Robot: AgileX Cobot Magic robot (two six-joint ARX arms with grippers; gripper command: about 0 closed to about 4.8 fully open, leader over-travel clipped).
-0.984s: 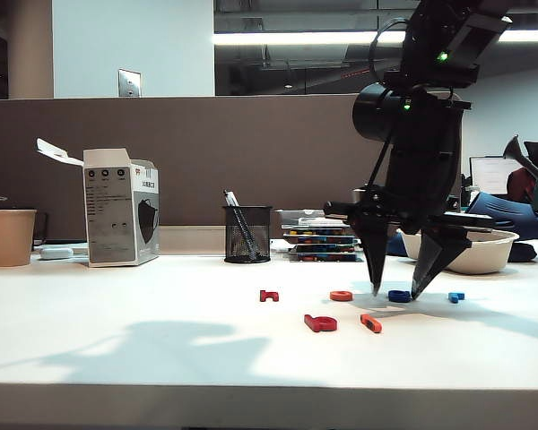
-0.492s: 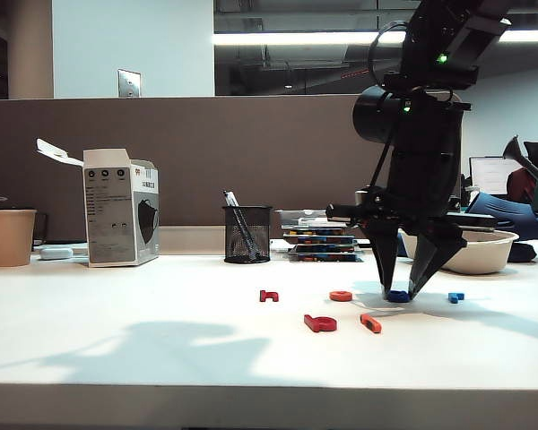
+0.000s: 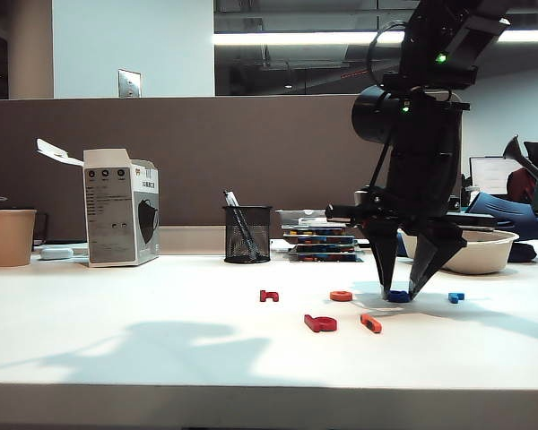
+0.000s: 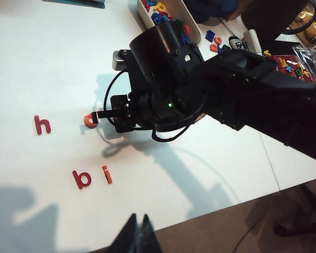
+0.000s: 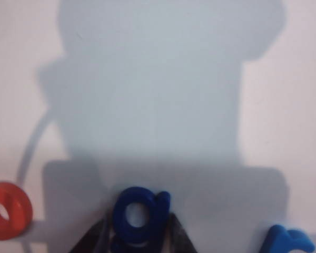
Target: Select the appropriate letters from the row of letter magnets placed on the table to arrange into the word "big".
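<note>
On the white table (image 3: 143, 340) lies the dark blue looped letter (image 3: 399, 296), flat between the fingers of my right gripper (image 3: 400, 293). Seen from the right wrist, the two dark fingers press both sides of that letter (image 5: 140, 211), so the right gripper (image 5: 139, 234) is shut on it. Nearer the front edge, the dark red ring-and-stem letter (image 3: 320, 322) and the thin orange-red bar (image 3: 370, 322) sit side by side. My left gripper (image 4: 139, 224) hovers above the table's front edge, shut and holding nothing.
An orange ring (image 3: 341, 296), a red h (image 3: 268, 295) and a small light blue piece (image 3: 455, 296) share the row. Behind stand a mesh pen cup (image 3: 247, 235), a white box (image 3: 121, 208), a paper cup (image 3: 11, 236) and a white bowl (image 3: 480, 253).
My right gripper's fingers have closed from wide apart onto the dark blue letter. The arm itself has stayed in place, and the left arm has not moved.
</note>
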